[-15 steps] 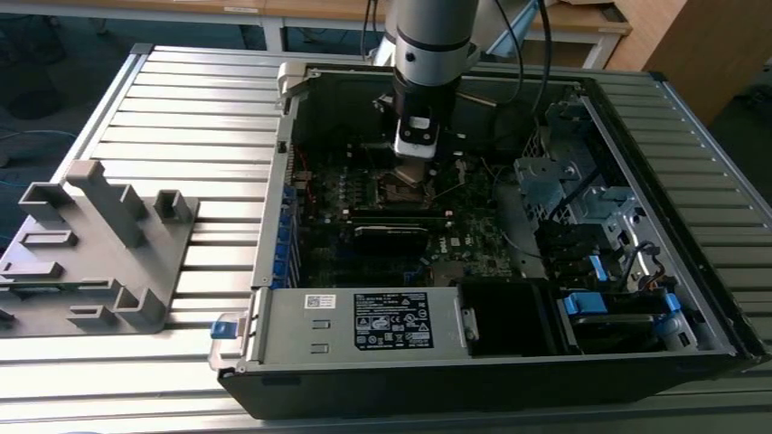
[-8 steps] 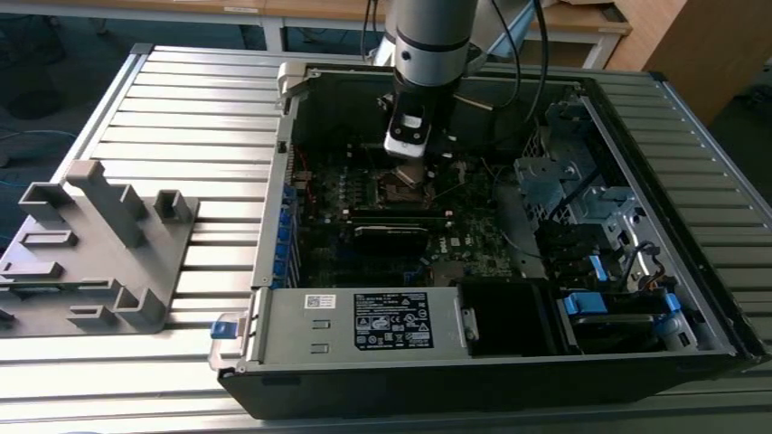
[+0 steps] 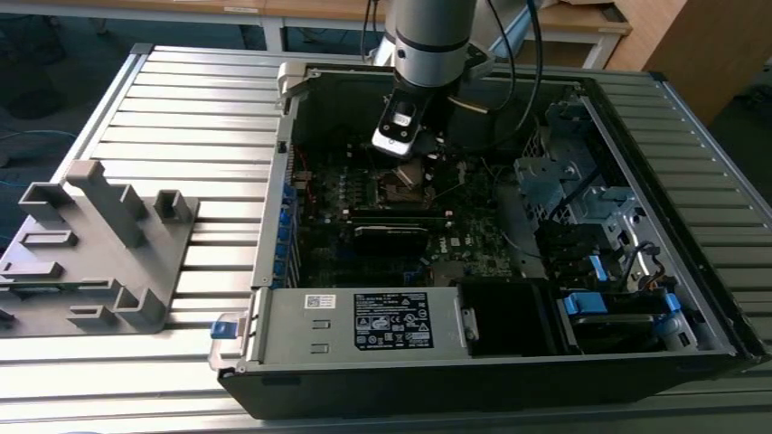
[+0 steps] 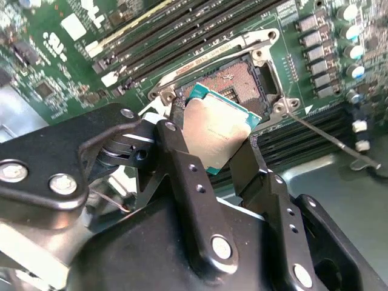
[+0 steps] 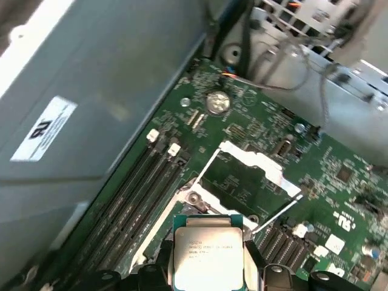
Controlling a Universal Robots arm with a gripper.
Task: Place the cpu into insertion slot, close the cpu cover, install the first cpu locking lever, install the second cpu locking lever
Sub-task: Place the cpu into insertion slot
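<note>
The open computer case (image 3: 268, 235) lies on its side on the slatted table (image 3: 181, 99), with the arm reaching down into it over the motherboard (image 3: 476, 249). On that board the insertion slot (image 4: 242, 82) sits uncovered. In the first wrist view the cpu cover (image 5: 257, 162) is swung back, green board showing through its window. A thin locking lever (image 4: 324, 134) angles away from the socket's corner, unlatched.

The cpu (image 4: 221, 136) is not in the slot. It hangs above the board, clamped by its opposite edges in the gripper (image 4: 212, 124), one dark finger (image 4: 179, 151) on each side, its silver top facing the first wrist view (image 5: 208, 251).

In the second wrist view the chip overlaps the socket's near corner, so the slot lies just below and a little ahead of the gripper, clear of contact. Judging from that view, the chip's edges look turned against the socket's frame, though the camera's slant may account for that.
</note>
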